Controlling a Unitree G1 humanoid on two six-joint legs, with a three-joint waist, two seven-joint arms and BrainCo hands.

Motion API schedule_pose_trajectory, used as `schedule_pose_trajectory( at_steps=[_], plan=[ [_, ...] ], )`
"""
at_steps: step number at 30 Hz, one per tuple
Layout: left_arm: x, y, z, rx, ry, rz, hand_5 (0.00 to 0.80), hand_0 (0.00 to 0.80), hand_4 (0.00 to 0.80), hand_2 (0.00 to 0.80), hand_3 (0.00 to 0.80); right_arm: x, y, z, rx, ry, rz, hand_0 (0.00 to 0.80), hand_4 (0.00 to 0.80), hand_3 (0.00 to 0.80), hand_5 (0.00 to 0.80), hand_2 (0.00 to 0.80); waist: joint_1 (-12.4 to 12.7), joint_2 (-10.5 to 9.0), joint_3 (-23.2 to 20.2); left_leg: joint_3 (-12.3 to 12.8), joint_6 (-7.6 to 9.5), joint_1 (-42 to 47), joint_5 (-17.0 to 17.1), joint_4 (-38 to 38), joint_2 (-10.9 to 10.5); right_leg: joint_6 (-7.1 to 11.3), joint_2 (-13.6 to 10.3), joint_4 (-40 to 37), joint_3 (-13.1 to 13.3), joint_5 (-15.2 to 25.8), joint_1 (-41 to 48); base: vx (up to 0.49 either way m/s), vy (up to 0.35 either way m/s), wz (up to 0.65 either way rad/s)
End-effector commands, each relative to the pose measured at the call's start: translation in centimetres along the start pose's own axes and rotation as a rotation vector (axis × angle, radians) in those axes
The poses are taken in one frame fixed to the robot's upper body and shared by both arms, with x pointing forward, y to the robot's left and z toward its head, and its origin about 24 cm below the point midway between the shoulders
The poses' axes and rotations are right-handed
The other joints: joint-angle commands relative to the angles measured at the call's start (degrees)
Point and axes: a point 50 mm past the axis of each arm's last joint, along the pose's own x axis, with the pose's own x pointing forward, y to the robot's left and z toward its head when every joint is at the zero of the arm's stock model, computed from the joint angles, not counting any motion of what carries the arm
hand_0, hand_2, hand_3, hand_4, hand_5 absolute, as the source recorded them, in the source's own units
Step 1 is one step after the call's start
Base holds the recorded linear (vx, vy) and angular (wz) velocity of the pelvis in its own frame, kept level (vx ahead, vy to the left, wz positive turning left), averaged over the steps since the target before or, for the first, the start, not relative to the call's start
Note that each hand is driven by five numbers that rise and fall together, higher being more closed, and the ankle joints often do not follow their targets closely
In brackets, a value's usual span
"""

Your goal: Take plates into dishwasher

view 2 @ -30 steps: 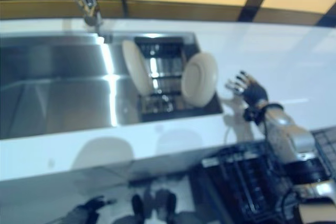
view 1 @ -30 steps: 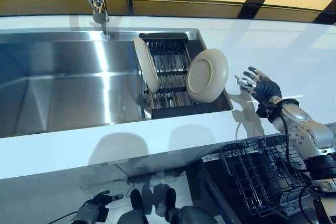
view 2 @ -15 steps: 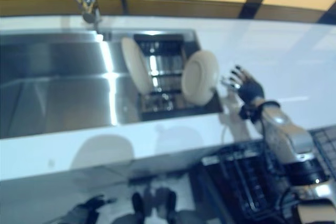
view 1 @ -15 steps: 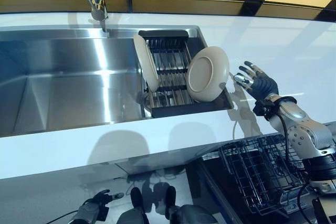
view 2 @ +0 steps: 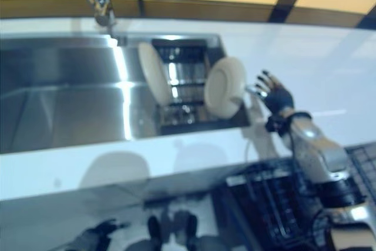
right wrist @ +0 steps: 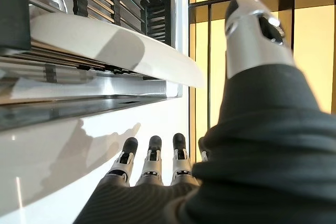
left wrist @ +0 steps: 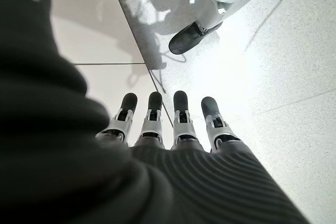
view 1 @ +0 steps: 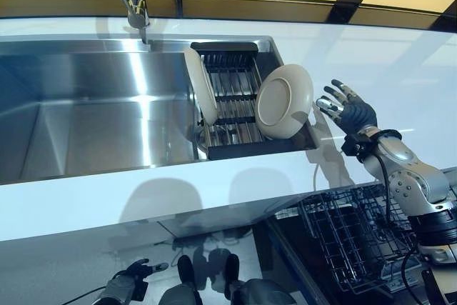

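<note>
A: Two plates up in the black drying rack [view 1: 235,149] at the right end of the steel sink [view 1: 86,119]. Left plate [view 1: 199,85] standing nearly edge-on, right plate [view 1: 284,101] leaning back-outward against the rack's right side.

B: And the right hand [view 1: 350,111]?

A: Hovered over the white counter [view 1: 400,76] just beside that right plate, fingers [right wrist: 152,162] spread straight, gripping nothing. Touching the rim or not, couldn't tell.

B: Left hand [view 1: 132,278]?

A: Hung low near the floor [left wrist: 273,66], fingers straight, empty. Wire dishwasher basket [view 1: 350,237] pulled out below the counter edge, under the right arm.
</note>
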Motion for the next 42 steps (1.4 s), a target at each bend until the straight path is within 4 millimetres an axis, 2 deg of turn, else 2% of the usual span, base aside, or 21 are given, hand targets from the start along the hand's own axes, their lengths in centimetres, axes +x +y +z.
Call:
schedule_pose_trajectory(
  at_steps=[1, 19, 42],
  plan=[
    [0.1, 0.7, 0.3, 0.020, 0.008, 0.022, 0.000, 0.000, 0.000, 0.000, 0.000, 0.8, 2.2, 4.0, 0.039, -0.160, 0.087, 0.000, 0.000, 0.000, 0.000, 0.000, 0.8, 1.40, -2.0, -2.5, 2.31, 1.9, -9.6, 0.3, -1.9, 3.65, 0.0, 8.0, -1.1, -9.6, -0.9, 0.000, 0.000, 0.00],
    [0.1, 0.7, 0.7, 0.037, 0.007, 0.020, 0.000, 0.000, 0.000, 0.000, 0.000, 1.4, 3.9, 2.7, 0.054, -0.096, 0.145, 0.000, 0.000, 0.000, 0.000, 0.000, 1.5, 1.00, -1.6, -3.1, 2.47, 1.9, -9.7, 0.3, -2.0, 3.75, -0.1, 8.7, -1.8, -9.6, -1.3, -0.001, 0.000, 0.01],
    [0.2, 0.6, 1.3, 0.045, -0.006, 0.014, 0.000, 0.000, 0.000, 0.000, 0.000, 2.6, 4.3, 1.8, 0.146, -0.032, 0.093, 0.000, 0.000, 0.000, 0.000, 0.000, 2.3, 1.00, -1.0, -4.3, 2.65, 1.8, -9.6, 0.3, -2.1, 3.83, -0.3, 10.1, -1.9, -9.7, -1.8, 0.000, 0.000, 0.00]
  ],
)
